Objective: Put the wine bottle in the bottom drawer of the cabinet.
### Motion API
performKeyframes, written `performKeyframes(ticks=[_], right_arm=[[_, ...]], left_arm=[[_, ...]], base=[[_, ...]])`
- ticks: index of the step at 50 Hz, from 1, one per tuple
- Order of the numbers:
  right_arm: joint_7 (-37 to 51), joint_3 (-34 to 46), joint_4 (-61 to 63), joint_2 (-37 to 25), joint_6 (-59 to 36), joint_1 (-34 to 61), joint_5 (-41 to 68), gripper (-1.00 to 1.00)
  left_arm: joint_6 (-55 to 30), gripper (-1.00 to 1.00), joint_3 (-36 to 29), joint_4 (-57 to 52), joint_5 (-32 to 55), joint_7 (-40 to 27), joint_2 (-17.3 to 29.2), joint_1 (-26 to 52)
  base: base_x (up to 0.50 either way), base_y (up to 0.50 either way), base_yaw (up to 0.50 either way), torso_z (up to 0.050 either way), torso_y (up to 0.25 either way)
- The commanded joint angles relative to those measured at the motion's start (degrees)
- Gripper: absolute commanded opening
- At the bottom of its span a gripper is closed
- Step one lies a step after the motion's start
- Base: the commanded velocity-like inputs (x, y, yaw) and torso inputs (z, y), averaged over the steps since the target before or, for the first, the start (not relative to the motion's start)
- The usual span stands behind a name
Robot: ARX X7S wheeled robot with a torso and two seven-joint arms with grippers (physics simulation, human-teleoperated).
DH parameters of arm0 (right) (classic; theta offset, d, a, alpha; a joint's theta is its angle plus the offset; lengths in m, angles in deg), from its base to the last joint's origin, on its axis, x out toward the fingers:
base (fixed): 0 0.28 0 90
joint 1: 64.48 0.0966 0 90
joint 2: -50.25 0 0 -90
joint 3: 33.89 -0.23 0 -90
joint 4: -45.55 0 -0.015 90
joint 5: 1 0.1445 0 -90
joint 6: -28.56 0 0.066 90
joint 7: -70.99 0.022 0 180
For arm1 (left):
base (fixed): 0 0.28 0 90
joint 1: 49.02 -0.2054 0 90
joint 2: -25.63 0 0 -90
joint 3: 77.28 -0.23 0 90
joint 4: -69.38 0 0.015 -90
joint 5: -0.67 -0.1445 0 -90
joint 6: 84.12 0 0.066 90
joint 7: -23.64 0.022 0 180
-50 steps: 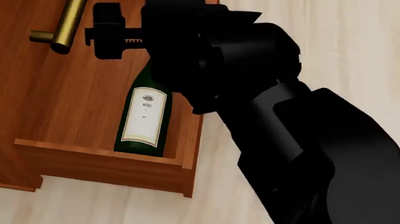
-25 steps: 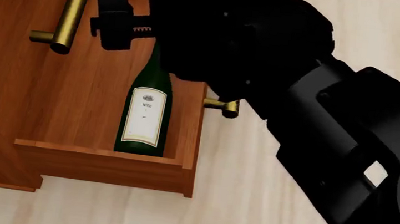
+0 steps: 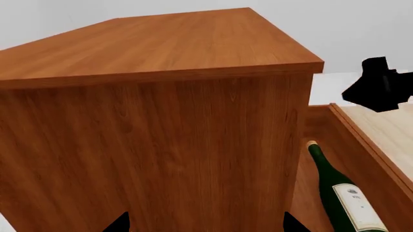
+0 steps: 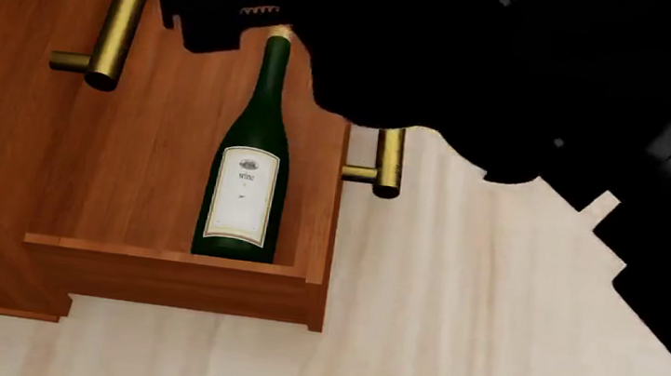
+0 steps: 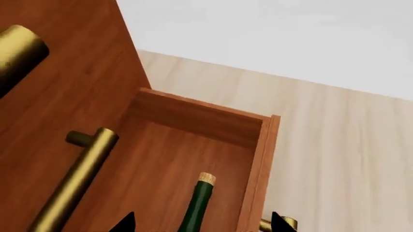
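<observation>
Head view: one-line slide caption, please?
Dark green glass wine bottle lies inside the open reddish-brown wooden bottom drawer; black right gripper above its cork.

Wine bottle (image 4: 246,179) lies in bottom drawer (image 4: 164,278).

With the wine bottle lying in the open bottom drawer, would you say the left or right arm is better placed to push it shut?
Probably the right: its gripper hangs just above the bottom drawer and wine bottle, near the brass handle. The left wrist view faces the cabinet's side.
</observation>
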State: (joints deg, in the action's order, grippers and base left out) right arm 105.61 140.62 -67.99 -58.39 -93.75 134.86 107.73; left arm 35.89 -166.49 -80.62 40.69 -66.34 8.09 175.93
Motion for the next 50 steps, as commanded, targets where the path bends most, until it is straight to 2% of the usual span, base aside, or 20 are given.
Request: performKeyframes(ticks=[1,16,32,50], right_arm=[[5.05,-2.37,12.15,-7.79,-0.56,2.74,1.52,1.0],[12.27,-6.54,30.37,-21.7,0.22,3.76,5.4,1.0],[20.99,-11.95,53.95,-39.41,4.41,2.85,9.56,1.0],[27.4,-14.37,71.32,-51.1,5.29,2.6,7.27,1.0]], left_arm=[[-0.11,1.0,0.33,0.0,0.27,0.0,-0.18,0.0],[-0.29,1.0,0.59,0.0,0.7,0.0,-0.2,0.01],[-0.62,1.0,0.57,0.0,-0.55,-0.01,-0.01,0.01],[-1.4,1.0,1.23,0.0,-0.39,-0.01,1.59,0.03]], base=[[0.0,0.0,0.0,0.0,0.0],[0.0,0.0,0.0,0.0,0.0],[0.0,0.0,0.0,0.0,-0.001],[0.0,0.0,0.0,0.0,0.0]])
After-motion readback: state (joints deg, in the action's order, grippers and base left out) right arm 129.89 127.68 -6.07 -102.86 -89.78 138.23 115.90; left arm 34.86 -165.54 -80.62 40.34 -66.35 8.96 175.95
